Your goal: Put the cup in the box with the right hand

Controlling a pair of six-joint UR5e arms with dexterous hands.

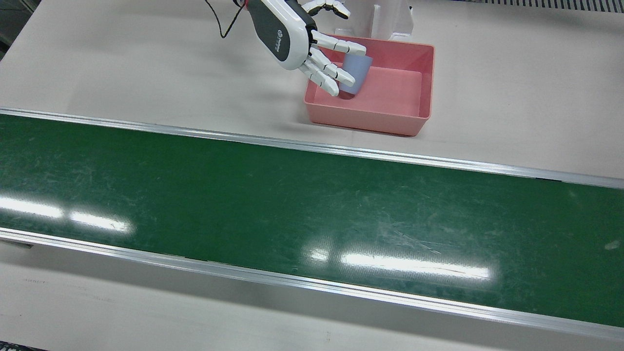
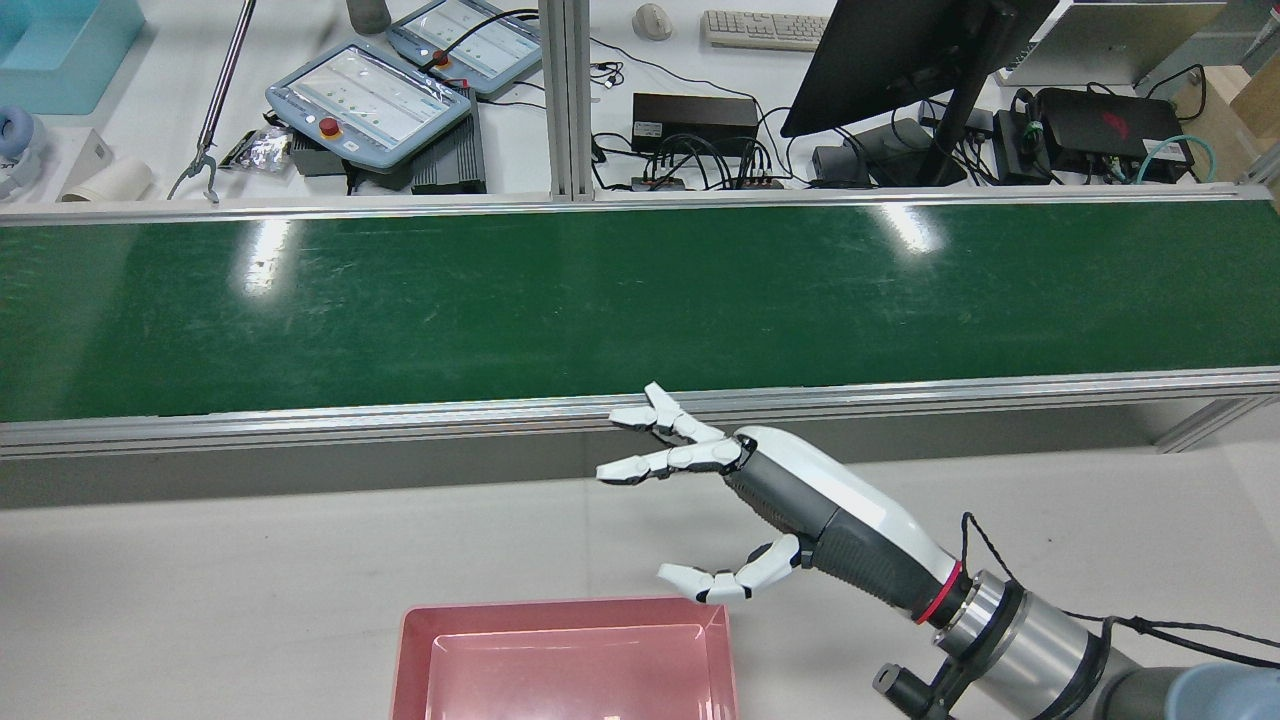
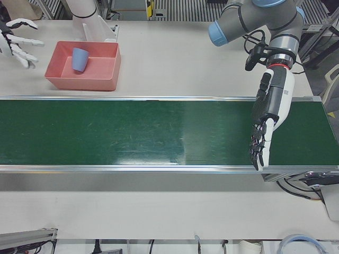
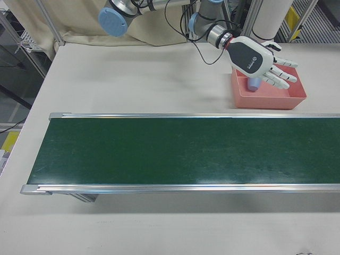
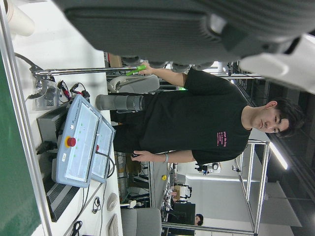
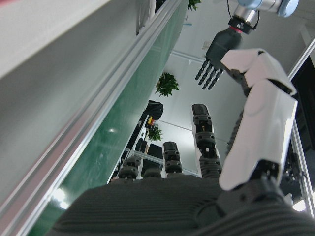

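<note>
The cup [image 1: 355, 73] already lies inside the pink box [image 1: 424, 78], toward the top centre of the front view, tilted over against the box's left end instead of standing upright. The right hand [image 1: 312, 46] hovers just beside and above that end, fingers [image 1: 341, 46] spread wide and holding nothing; in the front view they overlap the cup, but the rear view shows the hand short of the box rim, so contact cannot be confirmed.

The main risk, judging from this, is the pull-away. A finger trailing low could catch the box wall or the cup and drag the light box across the desk [image 1: 146, 73], or tip the cup out. The cup also looks free to roll or settle further.

The left hand [image 3: 265, 127], at the right of the left-front view, hangs over the green conveyor [image 3: 132, 132] with fingers extended downward, empty and well apart from the box.
</note>
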